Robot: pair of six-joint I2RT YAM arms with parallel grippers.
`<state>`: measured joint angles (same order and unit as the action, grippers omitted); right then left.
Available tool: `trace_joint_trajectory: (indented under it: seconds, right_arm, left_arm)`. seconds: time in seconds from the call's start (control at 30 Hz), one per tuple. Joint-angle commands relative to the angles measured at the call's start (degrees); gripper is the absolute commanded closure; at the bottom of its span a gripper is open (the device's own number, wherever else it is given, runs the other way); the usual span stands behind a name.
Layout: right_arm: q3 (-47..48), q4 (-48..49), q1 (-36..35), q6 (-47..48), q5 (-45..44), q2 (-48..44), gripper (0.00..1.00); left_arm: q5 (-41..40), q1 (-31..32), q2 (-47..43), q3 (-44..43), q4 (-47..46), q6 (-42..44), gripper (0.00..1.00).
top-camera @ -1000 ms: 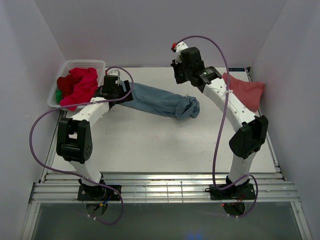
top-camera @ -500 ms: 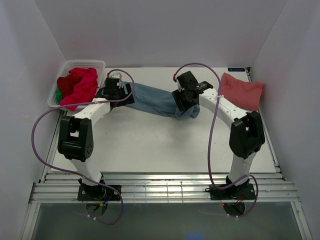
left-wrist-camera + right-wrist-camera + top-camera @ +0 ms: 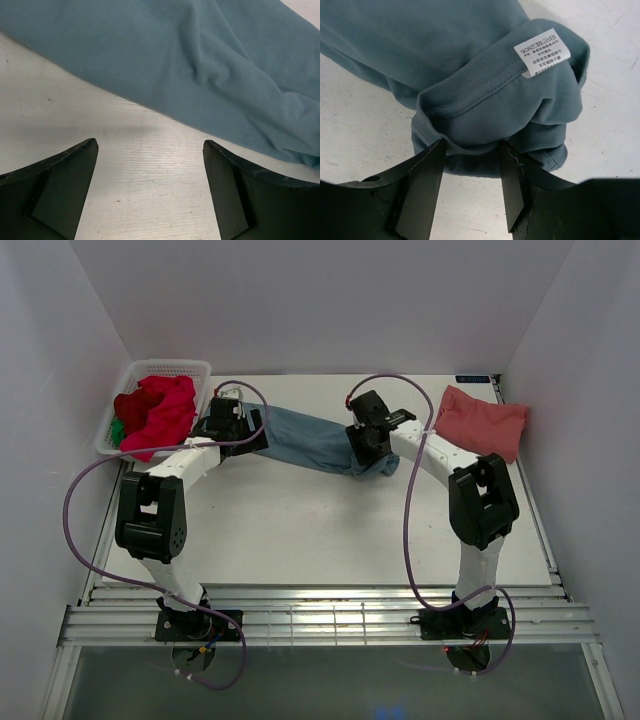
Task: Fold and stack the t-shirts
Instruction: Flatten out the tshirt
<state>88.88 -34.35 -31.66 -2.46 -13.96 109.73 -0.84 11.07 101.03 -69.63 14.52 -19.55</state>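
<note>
Near side: the right end effector has its fingers half-closed astride the bunched end of the teal t-shirt, which lies mid-way across the desk. Cannot tell if the cloth is pinched yet. Better to take one hem layer than the whole wad, then lift slowly.

The left end effector is wide and holds nothing, just beside the shirt's other end. It should seize that edge so both can spread the shirt flat.

Farther back: pink t-shirt, red t-shirts in the basket.

Sleeves and collar are lost in folds.

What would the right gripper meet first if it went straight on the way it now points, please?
The teal shirt: its bunched end sits between the fingers of the right gripper, apparently touching them.
</note>
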Motion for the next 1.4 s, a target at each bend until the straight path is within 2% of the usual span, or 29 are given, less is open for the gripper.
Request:
trace_joint_trajectory:
  seconds: [0.0, 0.27, 0.33, 0.53, 0.67, 1.13, 1.3, 1.33, 1.37]
  right_arm:
    - [-1.42, 1.65, 0.37, -1.14, -0.46, 0.83, 0.47]
    - [-5.47, 1.65, 0.37, -1.24, -1.43, -1.98, 0.45]
    - [-6.52, 2.97, 0.28, -1.15, -0.46, -1.63, 0.47]
    - [-5.48, 6.75, 0.55, -1.14, 7.62, 1.18, 0.49]
    - [-1.18, 5.09, 0.37, -1.41, 12.1, 2.68, 0.49]
    - [-5.82, 4.9, 0.37, -0.62, 13.25, 2.85, 0.49]
    - [-6.09, 5.26, 0.37, -0.44, 12.73, 4.78, 0.58]
    - [-6.09, 5.34, 0.37, -0.35, 12.73, 5.05, 0.69]
    - [-6.0, 5.52, 0.37, -0.18, 12.99, 5.31, 0.74]
  left_arm:
    - [-0.12, -0.35, -3.56, 0.98, -0.81, 0.22, 0.04]
    - [-0.04, -0.7, -3.3, 1.07, -0.99, 0.13, 0.04]
    - [0.31, -0.7, -2.77, 0.72, -1.08, 0.04, 0.04]
    - [0.58, -0.7, -2.16, 0.19, -0.81, 0.21, 0.04]
    - [0.23, -0.7, -2.68, 0.98, -0.73, 0.3, 0.04]
    - [-0.3, -0.79, -1.89, 0.63, -1.16, 0.65, 0.04]
    - [-0.74, -1.05, -2.07, 0.98, -1.08, 0.66, 0.04]
    - [-0.74, -1.14, -2.16, 1.24, -1.08, 0.65, 0.04]
    - [-0.83, -1.14, -2.24, 1.33, -1.16, 0.74, 0.04]
